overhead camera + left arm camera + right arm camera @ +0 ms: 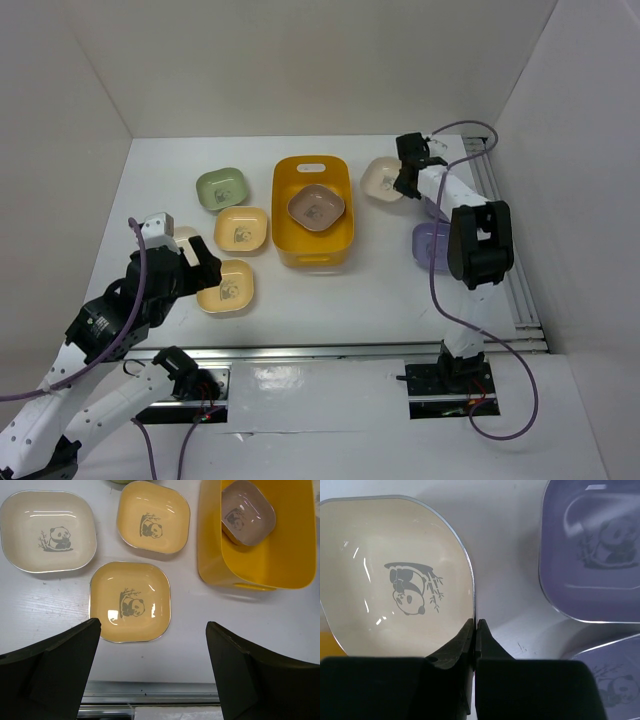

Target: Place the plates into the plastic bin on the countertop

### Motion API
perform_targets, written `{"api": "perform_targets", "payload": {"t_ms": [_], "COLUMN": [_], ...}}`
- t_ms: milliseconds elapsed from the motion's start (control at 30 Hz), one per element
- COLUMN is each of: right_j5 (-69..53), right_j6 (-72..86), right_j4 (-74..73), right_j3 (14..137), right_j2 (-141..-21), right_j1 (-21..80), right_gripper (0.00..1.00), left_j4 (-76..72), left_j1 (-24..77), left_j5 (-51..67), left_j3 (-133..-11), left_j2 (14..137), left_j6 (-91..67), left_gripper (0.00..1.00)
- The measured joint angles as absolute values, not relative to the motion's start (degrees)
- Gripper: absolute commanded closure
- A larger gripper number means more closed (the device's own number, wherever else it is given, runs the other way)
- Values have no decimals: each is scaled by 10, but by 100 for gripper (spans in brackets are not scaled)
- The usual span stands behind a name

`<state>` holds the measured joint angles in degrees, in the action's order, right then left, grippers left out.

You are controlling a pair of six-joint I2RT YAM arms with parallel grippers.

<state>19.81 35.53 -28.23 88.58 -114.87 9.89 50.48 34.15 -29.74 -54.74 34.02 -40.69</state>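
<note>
The yellow bin [312, 211] sits in the middle of the white countertop [340, 300], long side running near to far, and one brown plate [316, 207] is already in it, lying about midway along. Everything else is outside the bin. On the right, the right gripper [476, 627] has its two fingers pinched tight on the rim of a cream plate [395, 575], which is being lifted just to the right of the bin's far corner. The panda print in the middle of that plate looks upside down from the wrist camera. Near that same arm lie two lavender plates, one [592, 555] close beside the cream plate and another [612, 680] a little nearer, partly tucked under the arm. I can't tell whether those two touch. Over on the left, the left gripper [152, 630] hangs with its fingers spread wide, holding nothing, above the near left part of the countertop. Just ahead of it is a near yellow plate [130, 601]. Beyond that is a far yellow plate [153, 524], close to the bin's left wall, and left of the pair lies a second cream plate [47, 530]. A green plate [221, 188] sits farthest back on the left side, just beyond the far yellow plate.
</note>
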Motion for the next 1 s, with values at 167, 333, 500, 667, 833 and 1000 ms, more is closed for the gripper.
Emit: {"api": "perform_targets", "payload": {"t_ms": [167, 333, 500, 667, 833, 1000], "right_j5": [264, 257, 208, 211, 248, 303], "right_j6": [355, 313, 260, 264, 351, 468], "right_j4": [-306, -304, -313, -325, -329, -365], "right_j3": [920, 934, 1012, 1044, 989, 988], "right_j2": [-1095, -1000, -992, -1026, -1035, -1055], "right_j1": [114, 174, 239, 299, 343, 386], "right_gripper": [100, 100, 100, 100, 100, 100], "left_j4": [505, 505, 505, 505, 504, 504], "left_j1": [342, 342, 342, 342, 342, 342], "left_j5": [-297, -297, -297, -297, -297, -297], "left_j3": [-547, -547, -547, -547, -547, -547], "left_j2": [341, 345, 347, 348, 351, 351], "left_j6": [-407, -407, -407, -407, -407, -407], "left_gripper": [0, 0, 0, 0, 0, 0]}}
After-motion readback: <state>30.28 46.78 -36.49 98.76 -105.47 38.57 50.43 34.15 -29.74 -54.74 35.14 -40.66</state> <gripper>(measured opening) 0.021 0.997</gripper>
